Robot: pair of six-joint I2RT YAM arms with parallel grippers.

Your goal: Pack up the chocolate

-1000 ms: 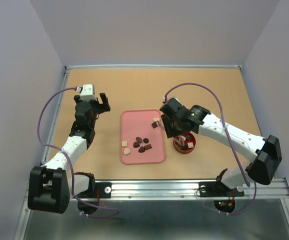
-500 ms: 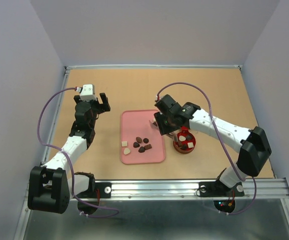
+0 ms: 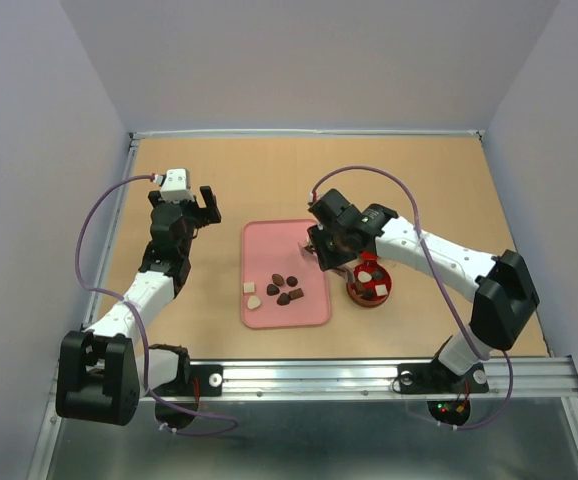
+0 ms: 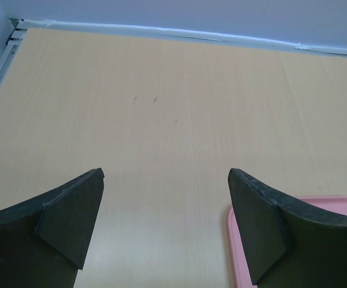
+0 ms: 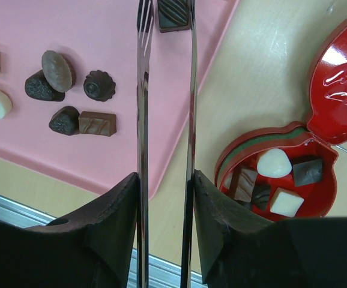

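Right gripper point(image 5: 164, 180): closed on a pair of long metal tweezers point(image 5: 142, 90), with both fingers pressed against the blades and nothing else in its hold.
Tweezer tips: they straddle a ridged dark square chocolate point(image 5: 173, 15) on the tray's edge nearest the tin. The right blade touches it and the left sits just beside it. I cannot tell whether it is pinched yet.
Step in hand: by my judgement, picking up that piece to carry it to the tin.
Doing it well: centre the blades on the square's flat sides and squeeze gently so it neither slips nor tips. Lift it straight up clear of the tray rim, then release it over the tin's open half, not the lid.
Pink tray point(image 5: 101, 24): eight more loose chocolates point(image 5: 98, 85), one hidden by the right gripper. Two cream-white ones lie at the left edge, an oval brown one rests against a dark one, and there is a fluted round and a dark heart touching a brown bar.
Red tin point(image 5: 236, 150): on the table point(image 5: 269, 60) just beside the tray, with its lid point(image 5: 341, 78) swung open. Five packed chocolates point(image 5: 274, 162) lie inside, two cream-white and three dark or brown, with room left.
Left gripper point(image 4: 166, 180): wide open and empty above bare table, with the tray's corner by its right finger.
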